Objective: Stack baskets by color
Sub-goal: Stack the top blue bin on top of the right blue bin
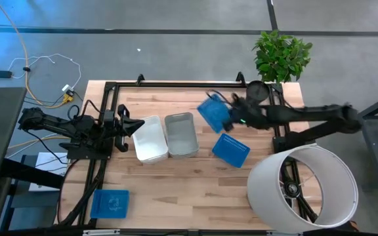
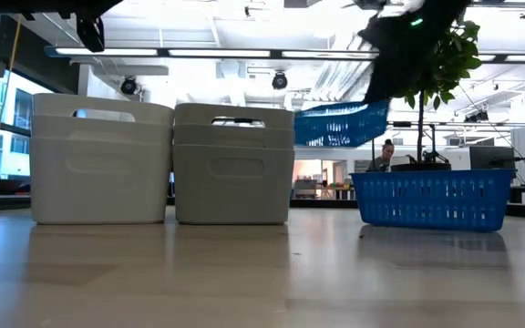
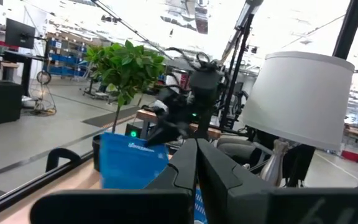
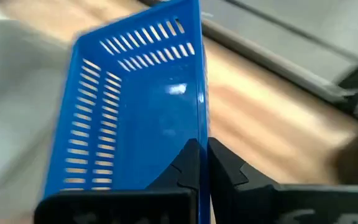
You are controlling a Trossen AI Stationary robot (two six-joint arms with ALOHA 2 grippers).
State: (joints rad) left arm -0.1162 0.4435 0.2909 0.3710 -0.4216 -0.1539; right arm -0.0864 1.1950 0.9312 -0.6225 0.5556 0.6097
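Right gripper (image 4: 202, 163): fingers pressed together on the long rim of a blue slotted basket (image 4: 135, 112), pinching its thin wall edge between them. Basket hangs off the fingers, tilted, clear of the worktop (low view shows it in the air (image 2: 340, 123), behind and above the others). From above it sits toward the far edge of the worktop, just right of the grey stack, with the right gripper (image 1: 236, 118) at its right side.

Second blue basket (image 1: 231, 149) rests flat on the worktop, nearer the front and just below the lifted one; apart from it. Third blue basket (image 1: 111, 202) lies alone at the front left corner.

White baskets (image 1: 150, 139) and grey baskets (image 1: 181, 134) stand side by side mid-worktop, walls touching or nearly so; each looks like a nested stack in the low view.

Left gripper (image 1: 133, 126): fingers pressed together, holding nothing, waiting just left of the white stack.

Worktop (image 1: 176, 190): pale wood planks, black frame round it. Big white cylinder (image 1: 304, 190) at the right front corner. Potted plant (image 1: 281, 56) beyond the far right corner. Grey floor, yellow cable at left. Room behind: bright ceiling strip lights, a person seated far off.
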